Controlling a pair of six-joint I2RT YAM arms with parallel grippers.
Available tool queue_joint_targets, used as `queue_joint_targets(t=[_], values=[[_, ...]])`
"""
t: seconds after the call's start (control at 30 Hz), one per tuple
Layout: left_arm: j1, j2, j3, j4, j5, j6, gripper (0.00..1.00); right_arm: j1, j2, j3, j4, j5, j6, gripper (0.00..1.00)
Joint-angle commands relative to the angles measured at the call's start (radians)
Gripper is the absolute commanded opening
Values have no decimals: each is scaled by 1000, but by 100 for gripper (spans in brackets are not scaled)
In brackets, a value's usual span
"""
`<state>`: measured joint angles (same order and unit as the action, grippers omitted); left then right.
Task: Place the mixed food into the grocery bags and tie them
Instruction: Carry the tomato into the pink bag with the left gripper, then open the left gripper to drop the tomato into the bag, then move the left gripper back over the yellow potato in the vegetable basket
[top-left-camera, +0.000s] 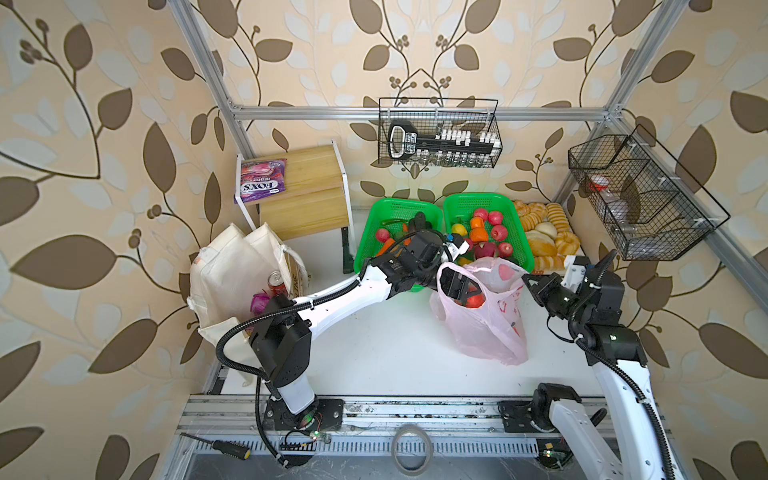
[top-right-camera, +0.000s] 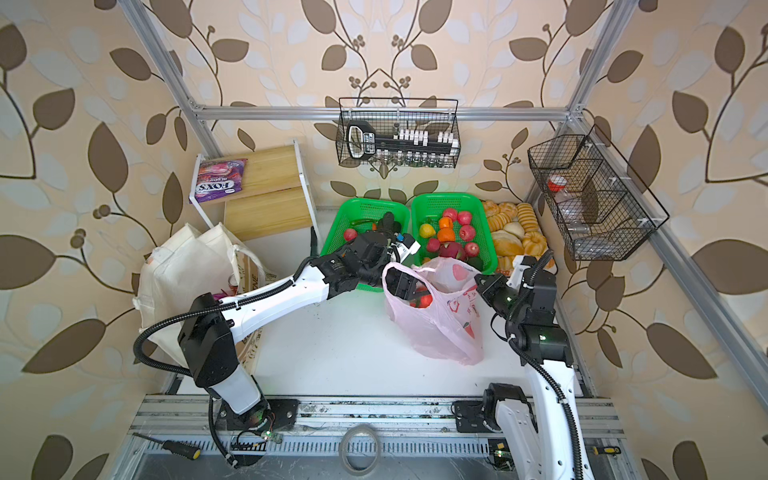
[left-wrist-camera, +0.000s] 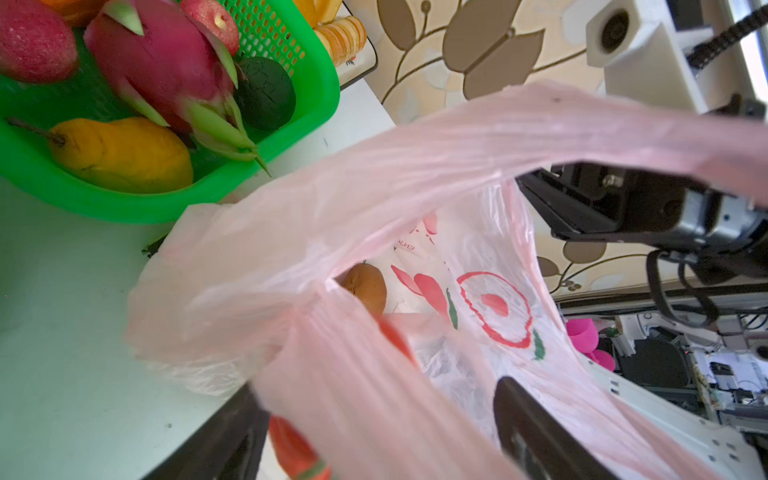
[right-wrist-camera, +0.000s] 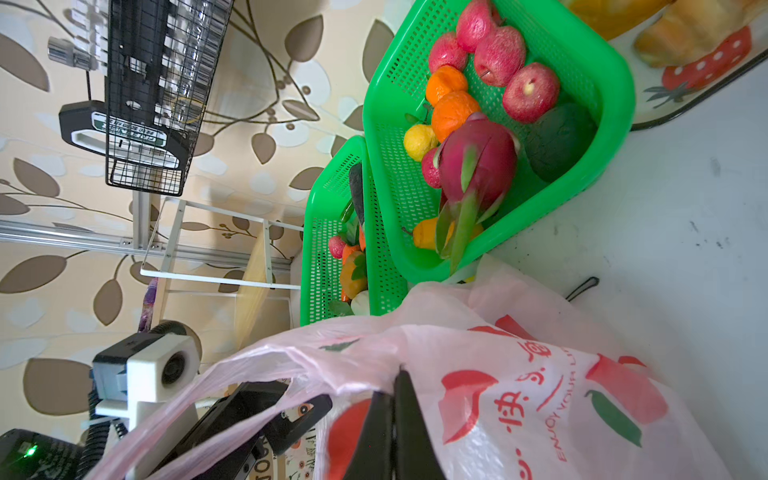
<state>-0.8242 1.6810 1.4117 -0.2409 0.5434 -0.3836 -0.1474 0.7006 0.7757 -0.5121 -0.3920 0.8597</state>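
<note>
The pink peach-print grocery bag stands mid-table with its mouth held wide. My left gripper reaches into that mouth, jaws spread wide; in the left wrist view the left gripper has bag film draped across it. Just under it lies a red tomato. A brown potato rests deeper inside. My right gripper is shut on the bag's right rim. The cream canvas tote at the left holds a red soda can and a purple packet.
Two green mesh baskets of fruit and vegetables stand right behind the pink bag. Bread loaves lie at the back right. A purple FOX'S packet lies on the wooden shelf. Wire baskets hang on the walls.
</note>
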Motion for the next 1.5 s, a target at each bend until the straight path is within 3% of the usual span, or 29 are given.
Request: queue_joint_targets(t=[0.0,0.33,0.83,1.03,1.17,1.2,1.3,1.47], values=[[-6,-53,42,7,17,22,99,-8,-5,-13,-20,36,1,0],[-6,-171,-45,-6,14,52,98,-13,-1,-26,-11,44,-1,0],[-3,-497,-258,-9,-188,244,99,-14,27,-26,12,29,7,0],[-3,-501,-232,-50,-345,235,98,-14,26,-23,15,22,3,0],[43,-502,-252,-70,-542,128,94,-14,21,-22,16,18,-1,0],[91,-484,-253,-88,-542,73,92,-14,20,-23,15,21,-2,0],[255,-388,-248,-124,-400,-54,86,-14,20,-29,17,21,-2,0],[334,-132,-85,-300,-420,-64,85,-11,20,-29,20,12,-1,0]])
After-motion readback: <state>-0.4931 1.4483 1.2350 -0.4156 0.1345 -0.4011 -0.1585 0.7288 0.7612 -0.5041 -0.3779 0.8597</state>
